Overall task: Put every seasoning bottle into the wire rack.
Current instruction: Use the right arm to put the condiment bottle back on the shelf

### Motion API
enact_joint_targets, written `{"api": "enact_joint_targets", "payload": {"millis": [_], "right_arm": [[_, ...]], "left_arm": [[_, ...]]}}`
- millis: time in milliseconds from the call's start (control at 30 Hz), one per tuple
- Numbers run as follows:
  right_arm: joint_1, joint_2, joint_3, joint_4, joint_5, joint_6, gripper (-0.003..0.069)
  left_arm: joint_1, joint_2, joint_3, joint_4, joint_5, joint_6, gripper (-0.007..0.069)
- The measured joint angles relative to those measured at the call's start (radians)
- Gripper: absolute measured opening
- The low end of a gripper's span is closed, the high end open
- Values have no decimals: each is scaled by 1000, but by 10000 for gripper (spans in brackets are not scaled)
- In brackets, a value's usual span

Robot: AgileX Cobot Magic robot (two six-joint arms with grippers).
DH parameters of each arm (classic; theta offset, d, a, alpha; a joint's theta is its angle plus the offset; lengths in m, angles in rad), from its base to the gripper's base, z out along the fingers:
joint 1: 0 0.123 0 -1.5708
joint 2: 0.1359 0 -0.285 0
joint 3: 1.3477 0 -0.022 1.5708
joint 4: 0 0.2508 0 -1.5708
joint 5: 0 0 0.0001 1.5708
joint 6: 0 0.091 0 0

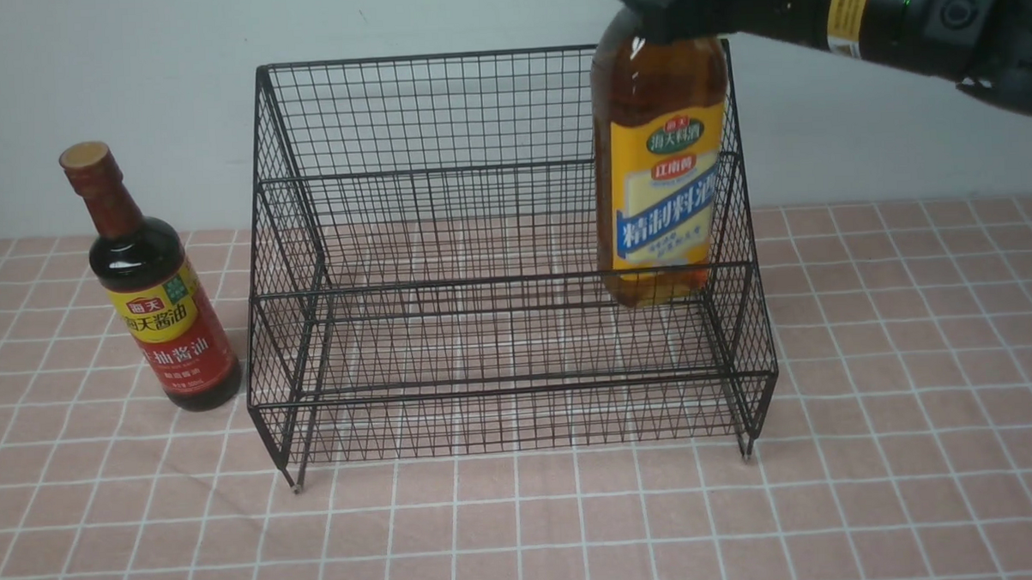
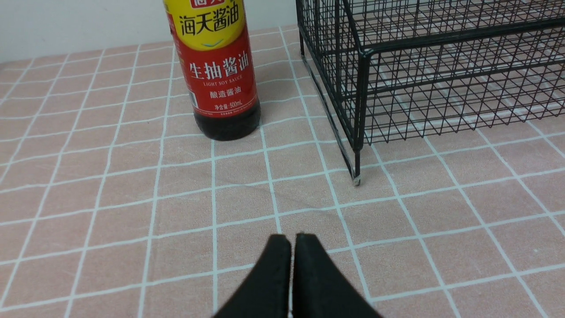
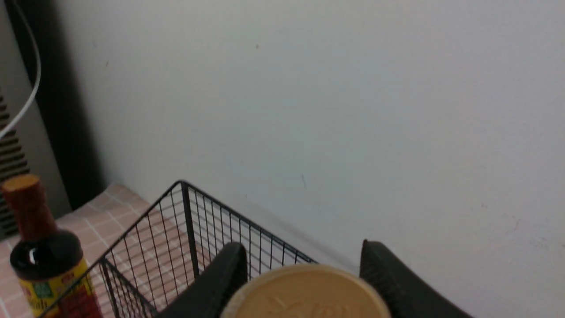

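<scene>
The amber-liquid bottle [image 1: 660, 199] with yellow-blue label hangs upright over the right end of the black wire rack [image 1: 507, 279], its base at about the level of the middle step's rail. My right gripper [image 1: 669, 10] is shut on its neck; in the right wrist view its fingers [image 3: 229, 269] flank the tan cap [image 3: 304, 293]. The slim dark soy-sauce bottle [image 1: 160, 311] stands on the cloth left of the rack, also seen in the left wrist view [image 2: 218, 75]. My left gripper [image 2: 291, 238] is shut and empty, low over the cloth in front of that bottle.
A pink tablecloth with white grid lines [image 1: 915, 396] covers the table. A pale wall [image 1: 132, 97] stands right behind the rack. The rack's front left foot [image 2: 356, 179] rests on the cloth near my left gripper. A dark post and white cable [image 3: 26, 88] stand at the far left.
</scene>
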Motion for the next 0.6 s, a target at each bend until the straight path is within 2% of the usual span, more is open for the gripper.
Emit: {"api": "enact_joint_targets", "payload": {"millis": [167, 333, 600], "right_arm": [[0, 0, 0, -155, 0, 76, 310], [0, 0, 0, -182, 1, 117, 310], [-1, 60, 0, 66, -26, 155, 310]], "left_arm": [[0, 0, 0, 0, 0, 0, -7], [0, 0, 0, 0, 0, 0, -7], [0, 0, 0, 0, 0, 0, -7]]}}
